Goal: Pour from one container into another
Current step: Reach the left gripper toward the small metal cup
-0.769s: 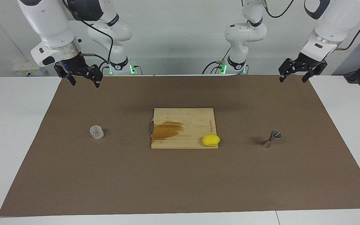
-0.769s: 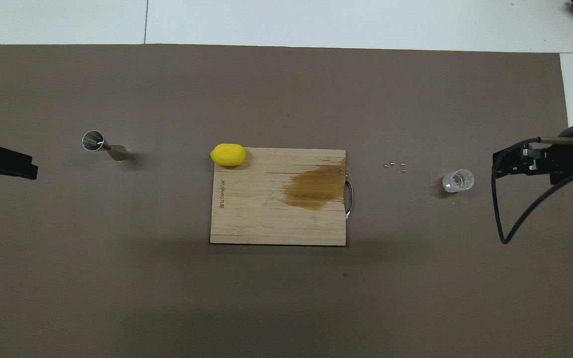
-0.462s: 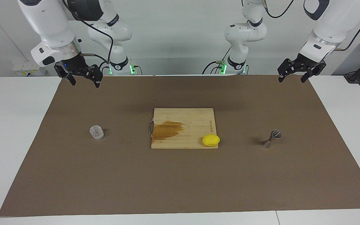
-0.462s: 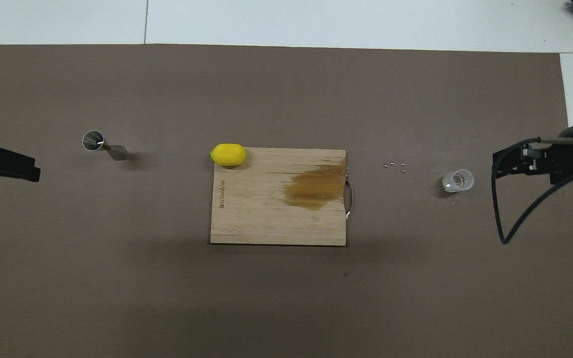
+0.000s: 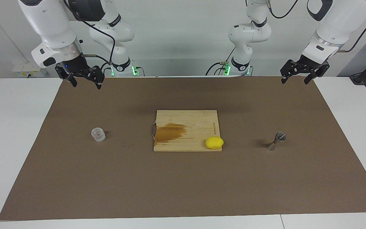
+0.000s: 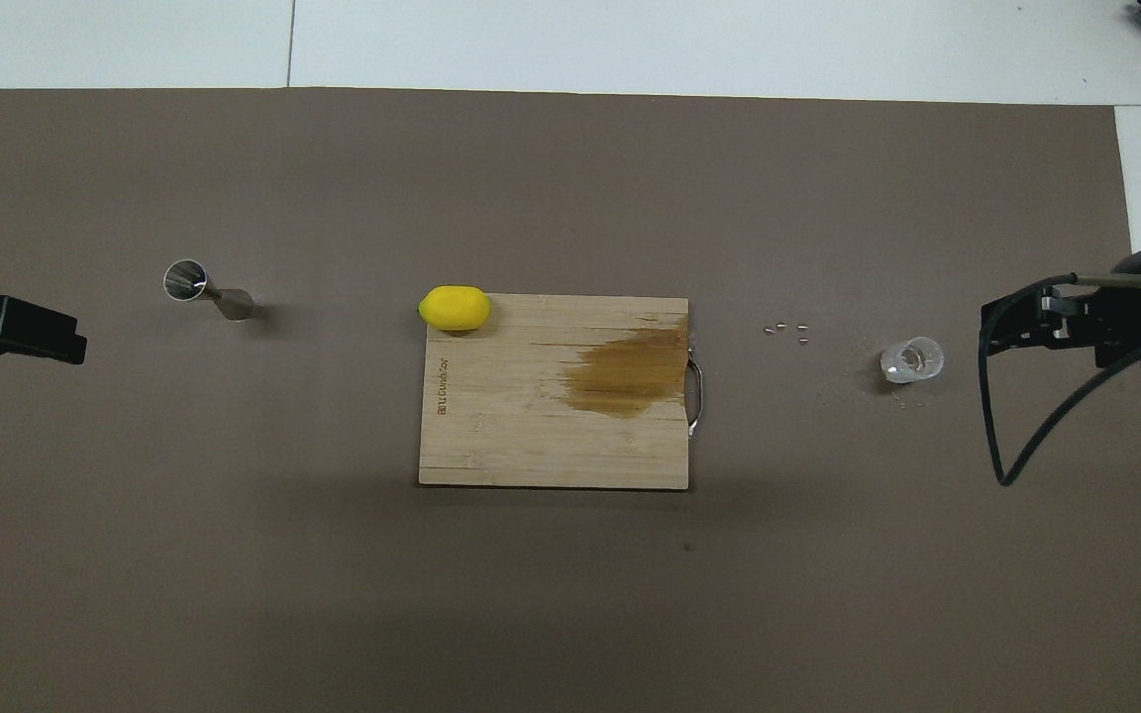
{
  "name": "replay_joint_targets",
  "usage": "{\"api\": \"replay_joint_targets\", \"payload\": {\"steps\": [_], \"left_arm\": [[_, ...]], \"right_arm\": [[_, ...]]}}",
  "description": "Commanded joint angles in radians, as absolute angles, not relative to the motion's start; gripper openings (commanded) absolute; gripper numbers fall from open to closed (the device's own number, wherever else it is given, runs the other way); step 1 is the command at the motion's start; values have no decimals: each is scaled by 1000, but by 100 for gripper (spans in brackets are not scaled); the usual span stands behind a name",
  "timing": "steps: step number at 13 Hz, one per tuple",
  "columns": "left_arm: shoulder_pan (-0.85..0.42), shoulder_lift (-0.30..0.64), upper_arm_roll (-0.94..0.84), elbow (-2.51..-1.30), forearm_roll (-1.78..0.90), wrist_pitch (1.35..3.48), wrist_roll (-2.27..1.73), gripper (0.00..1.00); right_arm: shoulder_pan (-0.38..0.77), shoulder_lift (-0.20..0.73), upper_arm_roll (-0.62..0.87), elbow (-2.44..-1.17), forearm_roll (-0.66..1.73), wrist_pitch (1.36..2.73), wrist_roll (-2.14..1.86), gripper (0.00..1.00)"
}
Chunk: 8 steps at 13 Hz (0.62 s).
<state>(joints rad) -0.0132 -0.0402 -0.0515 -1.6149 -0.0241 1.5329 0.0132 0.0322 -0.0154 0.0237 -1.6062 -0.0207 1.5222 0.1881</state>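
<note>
Well apart, clear cup [image 5: 98, 134] sits below raised right gripper [image 5: 84, 82].

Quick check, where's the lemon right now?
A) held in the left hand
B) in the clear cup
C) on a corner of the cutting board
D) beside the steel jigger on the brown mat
C: the lemon sits on a corner of the cutting board, at the board's end toward the left arm, apart from the clear cup and the jigger.

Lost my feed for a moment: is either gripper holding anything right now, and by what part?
Nothing is held. The clear cup and the steel jigger both stand on the mat, untouched. The right gripper and left gripper hang open and empty.
</note>
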Motion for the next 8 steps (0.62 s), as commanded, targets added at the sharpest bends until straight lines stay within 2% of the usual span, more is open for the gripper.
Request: {"api": "replay_joint_targets", "payload": {"steps": [1,5,8], "left_arm": [[-26,-37,-41,-1658,-41,1546,-34,100],[34,33,-31,-1666,-126,1416,-99,100],[52,87,20,-1674,-259,1433,-384,100]], "right_arm": [[21,-28,29,-1621,-15,1522,193,100],[21,-28,29,-1621,-15,1522,193,100],[21,-28,31,-1621,-15,1522,193,100]]}}
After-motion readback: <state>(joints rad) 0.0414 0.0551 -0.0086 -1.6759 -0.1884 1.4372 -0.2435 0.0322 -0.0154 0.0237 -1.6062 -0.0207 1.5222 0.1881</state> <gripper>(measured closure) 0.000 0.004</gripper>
